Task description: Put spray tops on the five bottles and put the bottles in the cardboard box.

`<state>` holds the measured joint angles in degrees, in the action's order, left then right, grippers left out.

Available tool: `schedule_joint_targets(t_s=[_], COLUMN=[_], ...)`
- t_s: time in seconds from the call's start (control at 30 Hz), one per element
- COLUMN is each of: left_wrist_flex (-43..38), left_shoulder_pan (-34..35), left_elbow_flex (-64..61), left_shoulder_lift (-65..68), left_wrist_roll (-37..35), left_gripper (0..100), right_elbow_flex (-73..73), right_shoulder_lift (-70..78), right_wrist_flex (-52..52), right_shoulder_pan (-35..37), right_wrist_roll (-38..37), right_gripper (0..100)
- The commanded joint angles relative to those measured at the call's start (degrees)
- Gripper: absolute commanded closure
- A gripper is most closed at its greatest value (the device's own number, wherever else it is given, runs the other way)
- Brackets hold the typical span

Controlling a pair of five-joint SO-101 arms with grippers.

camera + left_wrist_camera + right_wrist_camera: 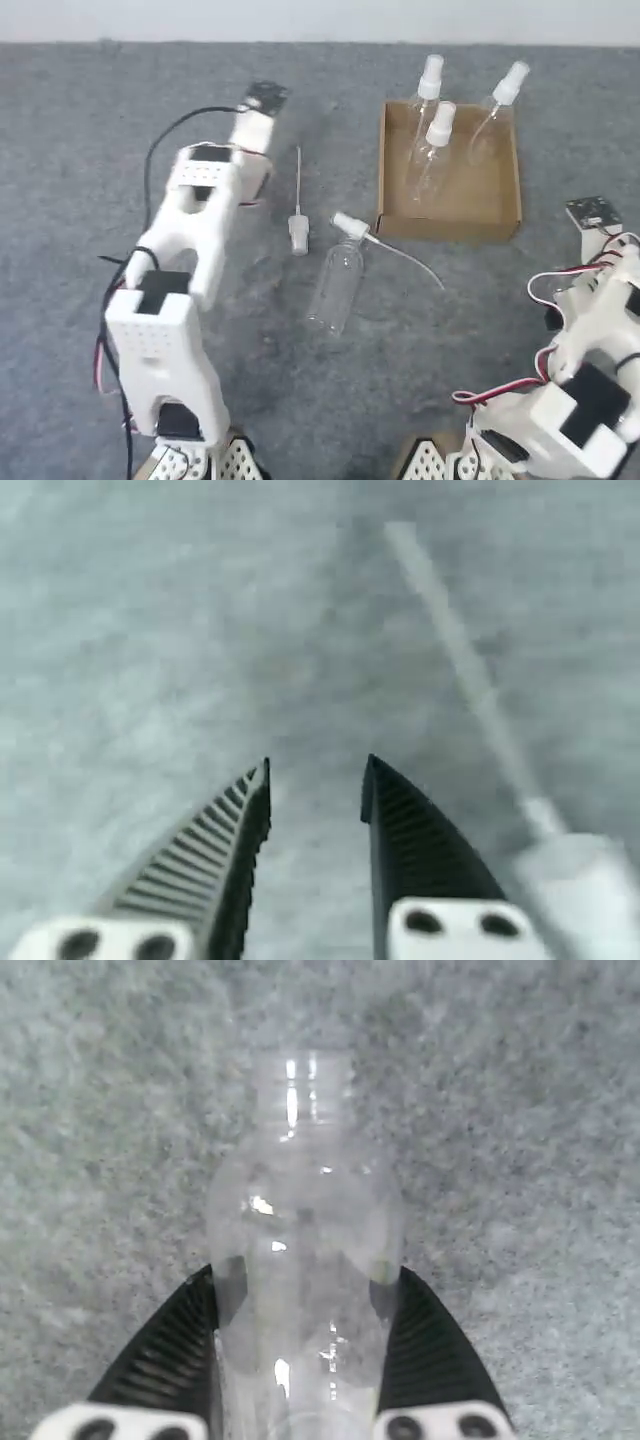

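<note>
A clear open-necked bottle [300, 1210] sits between my right gripper's [305, 1285] fingers, which are shut on its body above the grey carpet. My left gripper [315, 780] hangs open over bare carpet, just beside a white spray top [575, 870] with its straight tube [450, 640]. From above, that spray top [298, 232] lies right of the left arm [200, 210]. A second spray top [350, 225] with a curved tube lies at the neck of a clear bottle [335, 285] on its side. The cardboard box [450, 225] holds three bottles with spray tops [441, 122].
The right arm [590, 350] stands at the lower right, below the box. Open carpet lies between the lying bottle and the right arm, and to the left of the left arm. A black cable [160, 150] loops off the left arm.
</note>
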<state>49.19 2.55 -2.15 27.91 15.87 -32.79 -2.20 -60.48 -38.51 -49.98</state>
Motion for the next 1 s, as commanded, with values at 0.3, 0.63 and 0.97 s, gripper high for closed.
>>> schedule_joint_targets(t_s=[0.3,0.63,0.97], left_wrist_flex=[0.70,-6.51,-0.70], left_shoulder_pan=[-4.66,-8.18,0.88], left_elbow_flex=[2.51,3.03,2.77], left_shoulder_lift=[-7.74,3.08,2.99], left_wrist_roll=[-3.87,-3.43,1.85], left_gripper=[86,87,87], right_elbow_flex=[3.60,3.60,3.60], right_shoulder_lift=[-1.01,-1.01,-1.01], right_wrist_flex=[0.84,0.84,0.84], right_shoulder_pan=[-0.22,-0.31,-0.31], right_wrist_roll=[-0.62,-0.79,-0.79], right_gripper=[99.3,99.3,99.3])
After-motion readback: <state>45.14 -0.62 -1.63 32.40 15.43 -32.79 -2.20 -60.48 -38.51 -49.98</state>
